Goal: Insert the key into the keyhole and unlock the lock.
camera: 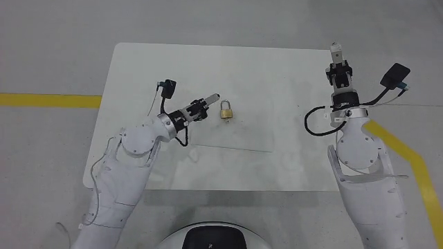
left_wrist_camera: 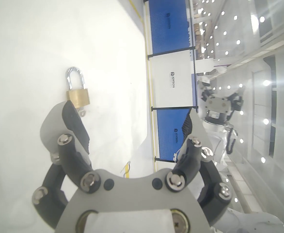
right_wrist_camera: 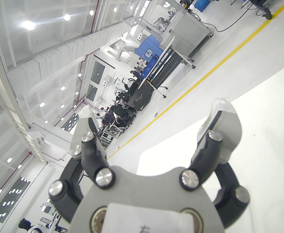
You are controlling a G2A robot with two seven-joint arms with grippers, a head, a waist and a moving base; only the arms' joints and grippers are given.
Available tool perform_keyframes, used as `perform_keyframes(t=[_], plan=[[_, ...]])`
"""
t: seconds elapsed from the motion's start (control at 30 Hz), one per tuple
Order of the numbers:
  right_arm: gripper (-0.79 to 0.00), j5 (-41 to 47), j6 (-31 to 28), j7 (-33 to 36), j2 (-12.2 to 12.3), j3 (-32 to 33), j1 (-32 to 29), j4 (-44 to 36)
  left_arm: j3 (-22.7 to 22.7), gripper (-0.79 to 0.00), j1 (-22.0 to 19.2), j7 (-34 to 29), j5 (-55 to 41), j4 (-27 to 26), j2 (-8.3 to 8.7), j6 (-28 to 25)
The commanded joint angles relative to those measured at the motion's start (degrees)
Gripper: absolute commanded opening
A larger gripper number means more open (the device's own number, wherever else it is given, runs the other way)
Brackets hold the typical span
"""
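The white tabletop [camera: 138, 69] carries the brass lock [camera: 226, 111] lying flat near its middle, well apart from every edge, so there is open room on all sides of it. The left end effector [camera: 210, 101] is moving well above the table, short of the lock, fingers spread and nothing held. The right end effector [camera: 336, 50], also spread and empty, is near the far right corner, well apart. In the left wrist view the shackle [left_wrist_camera: 74, 78] looks seated, and a small silvery piece, probably the key [left_wrist_camera: 83, 112], juts from the base of the lock's body beside one finger. The step in hand looks like taking that key: close squarely on its flat head, keep the body from sliding, then turn gently.
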Motion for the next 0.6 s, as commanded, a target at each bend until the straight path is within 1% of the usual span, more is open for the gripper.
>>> perform_keyframes(t=[0.0, 0.03, 0.07, 0.13, 0.2, 0.27, 0.33, 0.37, 0.47, 0.57], plan=[[0.000, 0.0, 0.0, 0.0, 0.0, 0.0, 0.0, 0.0, -1.7, 0.000, 0.7, 4.5, 1.8, -2.9, 0.32, -8.4], [0.000, 0.0, 0.0, 0.0, 0.0, 0.0, 0.0, 0.0, -2.3, 0.000, 1.2, 7.7, 1.8, -3.3, 0.37, -13.7], [0.000, 0.0, 0.0, 0.0, 0.0, 0.0, 0.0, 0.0, -2.4, 0.000, 1.6, 9.8, 1.8, -3.2, 0.40, -17.9], [0.000, 0.0, 0.0, 0.0, 0.0, 0.0, 0.0, 0.0, -3.1, 0.000, 1.7, 14.2, 5.1, -3.2, 0.57, -24.2], [0.000, 0.0, 0.0, 0.0, 0.0, 0.0, 0.0, 0.0, -3.4, 0.000, 1.9, 19.1, 9.8, -2.4, 0.66, -27.9], [0.000, 0.0, 0.0, 0.0, 0.0, 0.0, 0.0, 0.0, -4.4, 0.000, 1.8, 25.1, 18.7, -1.6, 0.87, -30.0], [0.000, -1.5, -0.4, 0.1, 0.0, 0.0, -0.2, 0.5, -4.7, 0.000, 2.1, 30.5, 25.2, -0.2, 0.93, -29.7], [0.000, -5.1, -1.4, -0.4, 0.1, 0.1, -0.3, 1.3, -5.0, 0.000, 2.2, 33.1, 28.4, 0.2, 0.96, -28.5], [0.000, -13.1, -4.6, -3.9, 0.2, 1.0, -0.6, 3.9, -5.7, 0.000, 3.1, 40.2, 34.6, 1.1, 0.95, -23.7], [0.000, -16.5, -7.1, -6.9, 0.2, 3.0, -0.7, 5.8, -6.3, 0.000, 4.0, 44.0, 39.3, 1.0, 0.99, -17.9]])
